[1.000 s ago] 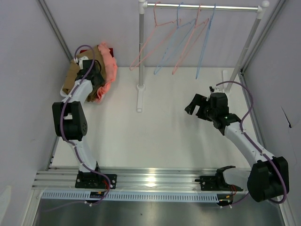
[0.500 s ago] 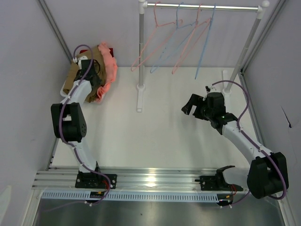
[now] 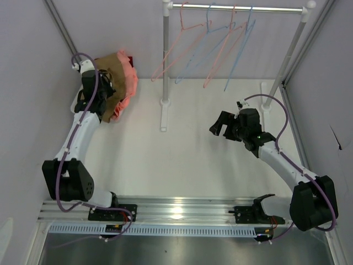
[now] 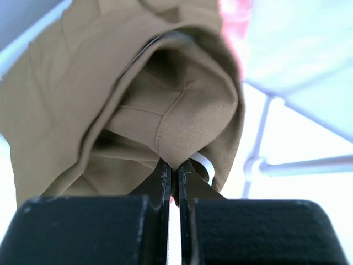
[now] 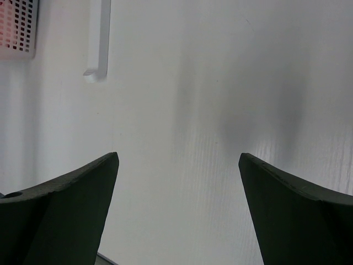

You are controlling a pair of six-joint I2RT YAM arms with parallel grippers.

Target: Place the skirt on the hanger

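Observation:
The tan-brown skirt is bunched in the far left corner, partly lifted off the pile. My left gripper is shut on a fold of it. In the left wrist view the fabric hangs over my closed left gripper, and a white label shows beside the pinch. A pale blue hanger hangs on the rail at the back among pink ones, with another blue one beside it. My right gripper hovers open over the table at mid right, and nothing sits between the fingers of that gripper.
A salmon-pink garment lies against the skirt on its right. The white rack post and its foot stand between the arms. The foot and a white mesh basket show ahead of the right gripper. Slanted frame bars line both sides.
My left gripper closed on the skirt and drew back and up to the left, lifting the fabric. My right arm crept slightly left. The hangers swayed a little.

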